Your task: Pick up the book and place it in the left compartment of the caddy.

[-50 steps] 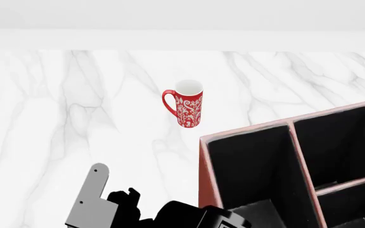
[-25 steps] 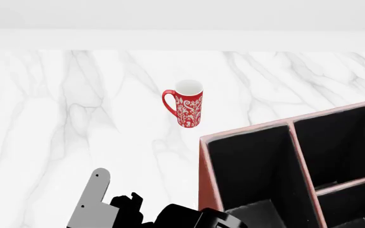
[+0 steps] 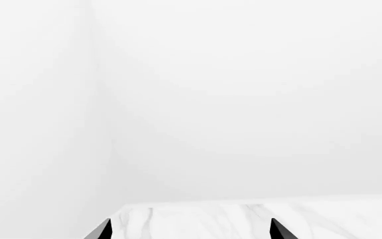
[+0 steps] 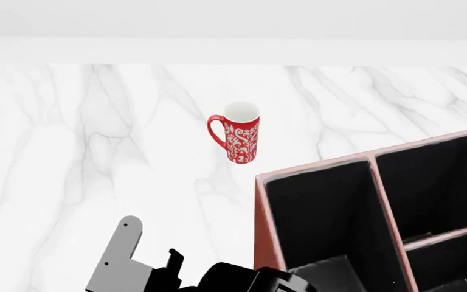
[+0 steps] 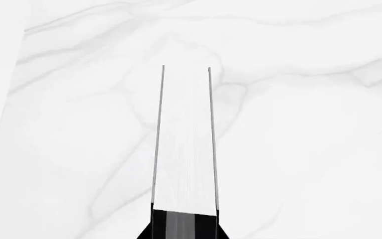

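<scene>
In the right wrist view the book [image 5: 184, 149] points straight away from the camera, showing white page edges between two thin black covers. My right gripper [image 5: 184, 228] is shut on its near end, above the white marble table [image 5: 310, 149]. The head view shows part of the right gripper but not the book. The reddish-brown caddy [image 4: 315, 167] stands at the right of the head view, and its left compartment [image 4: 323, 219] is long, with black walls. My left gripper [image 3: 189, 230] is open with nothing between its fingertips, and the left arm [image 4: 124, 255] is out of the head view.
A tall red patterned mug [image 4: 239, 134] stands upright on the marble table [image 4: 95, 152], beyond the caddy's near left corner. A white wall [image 4: 233, 24] runs behind the table's far edge. The caddy's two smaller sections [image 4: 436, 182] lie to the right.
In the head view the right arm has sunk slightly toward the bottom edge. The mug and the caddy have not moved.
</scene>
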You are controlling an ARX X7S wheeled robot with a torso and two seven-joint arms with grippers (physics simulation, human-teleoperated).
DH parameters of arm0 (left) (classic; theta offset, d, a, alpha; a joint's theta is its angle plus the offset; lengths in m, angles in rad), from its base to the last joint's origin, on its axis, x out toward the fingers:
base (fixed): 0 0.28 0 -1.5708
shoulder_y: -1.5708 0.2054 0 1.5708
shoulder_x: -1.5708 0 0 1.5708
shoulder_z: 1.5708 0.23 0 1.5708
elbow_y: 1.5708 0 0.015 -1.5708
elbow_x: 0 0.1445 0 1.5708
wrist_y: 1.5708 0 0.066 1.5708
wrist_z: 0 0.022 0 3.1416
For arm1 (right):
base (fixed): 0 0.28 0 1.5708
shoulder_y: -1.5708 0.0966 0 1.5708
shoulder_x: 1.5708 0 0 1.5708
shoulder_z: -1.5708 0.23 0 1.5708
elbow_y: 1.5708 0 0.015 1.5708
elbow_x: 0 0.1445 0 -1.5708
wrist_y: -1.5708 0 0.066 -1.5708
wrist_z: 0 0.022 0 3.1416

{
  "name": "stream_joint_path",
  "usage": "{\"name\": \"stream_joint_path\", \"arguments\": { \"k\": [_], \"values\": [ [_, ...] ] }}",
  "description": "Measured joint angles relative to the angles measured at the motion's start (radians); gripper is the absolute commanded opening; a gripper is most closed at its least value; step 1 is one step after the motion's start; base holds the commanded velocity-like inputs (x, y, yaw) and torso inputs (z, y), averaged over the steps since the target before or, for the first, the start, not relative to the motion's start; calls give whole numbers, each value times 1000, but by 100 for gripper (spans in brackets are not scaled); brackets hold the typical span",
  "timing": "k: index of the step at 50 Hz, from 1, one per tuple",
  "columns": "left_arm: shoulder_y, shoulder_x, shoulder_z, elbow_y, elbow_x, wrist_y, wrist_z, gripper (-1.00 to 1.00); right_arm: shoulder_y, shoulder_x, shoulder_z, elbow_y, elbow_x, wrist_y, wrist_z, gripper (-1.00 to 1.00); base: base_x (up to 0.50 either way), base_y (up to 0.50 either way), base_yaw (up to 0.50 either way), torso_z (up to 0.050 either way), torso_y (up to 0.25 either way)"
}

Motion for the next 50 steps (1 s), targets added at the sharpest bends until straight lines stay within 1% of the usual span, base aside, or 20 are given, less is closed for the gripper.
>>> {"name": "stream_joint_path", "arguments": {
  "k": [12,19,31,38,44,50],
  "values": [
    [4,-3,-4,0,-3,4,-2,100,-3,11,7,-34,14,26,35,-100,0,0,0,0,0],
    [7,-4,-3,1,-1,6,-3,100,5,26,39,-86,62,84,93,-100,0,0,0,0,0],
    [10,-7,-10,1,-6,10,-5,100,20,60,135,-208,187,203,253,-100,0,0,0,0,1],
    [13,-8,-14,-1,-8,13,-6,100,22,74,193,-280,266,270,377,-100,0,0,0,0,1],
    [12,-10,-11,0,-9,13,-8,100,18,84,244,-329,334,313,469,-100,0,0,0,0,0],
    [12,-11,-9,0,-9,14,-10,100,21,96,286,-374,390,337,531,-100,0,0,0,0,2]
  ]
}}
